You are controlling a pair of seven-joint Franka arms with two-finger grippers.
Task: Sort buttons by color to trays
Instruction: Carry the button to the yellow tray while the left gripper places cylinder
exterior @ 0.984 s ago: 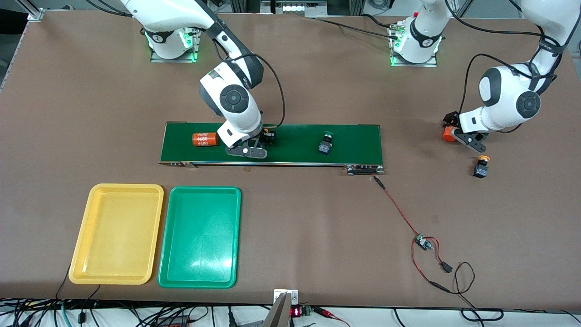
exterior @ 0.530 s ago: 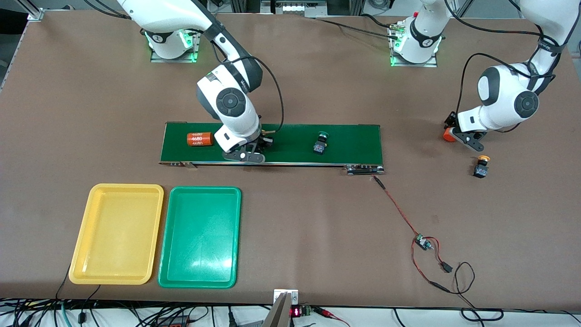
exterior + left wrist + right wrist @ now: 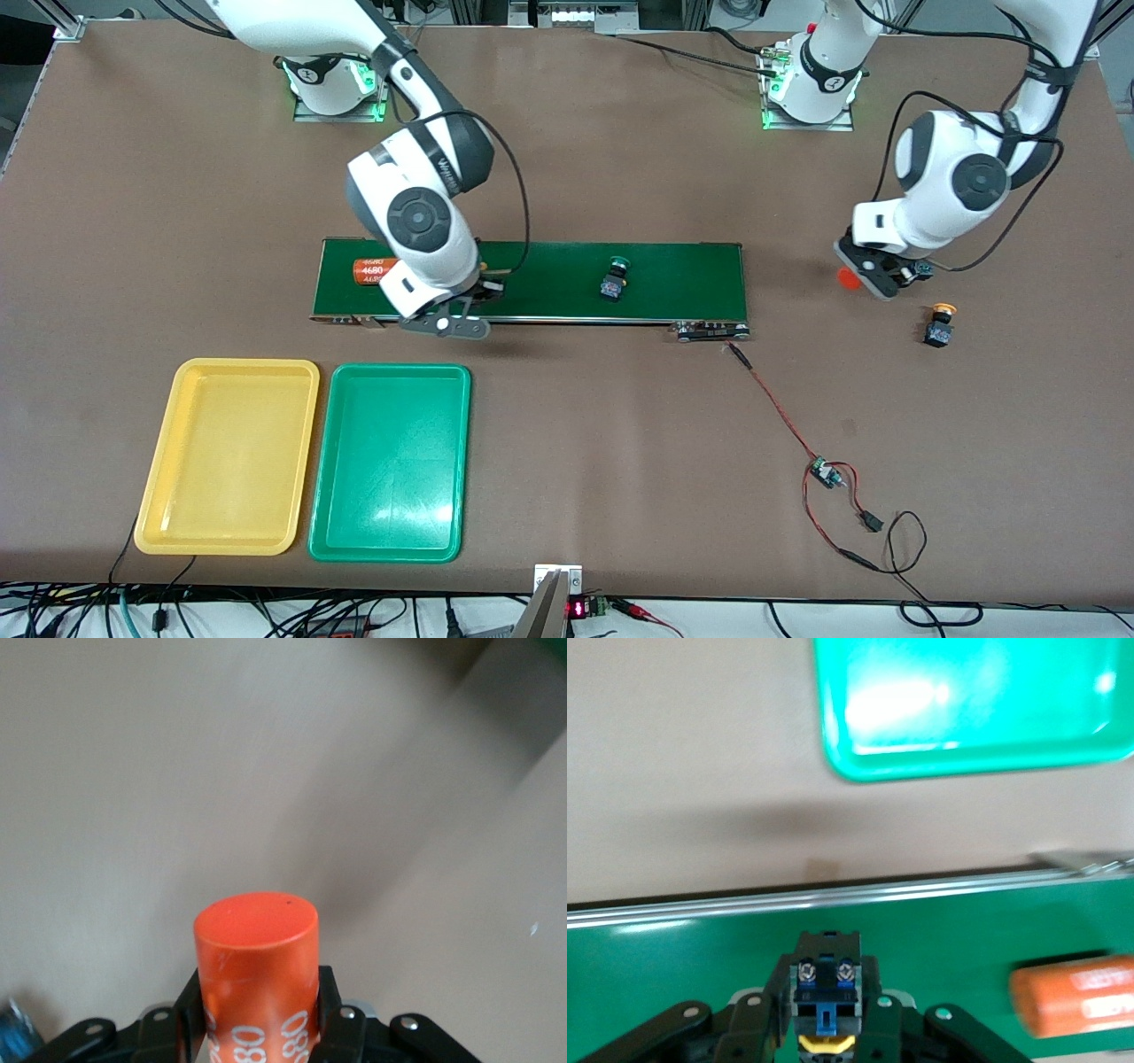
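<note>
Both arms raised, jaws clamped on loads.

The right gripper [image 3: 461, 306] hangs over the conveyor belt's [image 3: 673, 266] edge, trays [image 3: 390, 461] nearer the camera; one cylinder [image 3: 368, 271] lies beside it.

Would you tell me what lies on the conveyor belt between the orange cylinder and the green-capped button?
In the front view, the right gripper hangs there, shut on a yellow-capped button, between the orange cylinder and the green-capped button.
</note>
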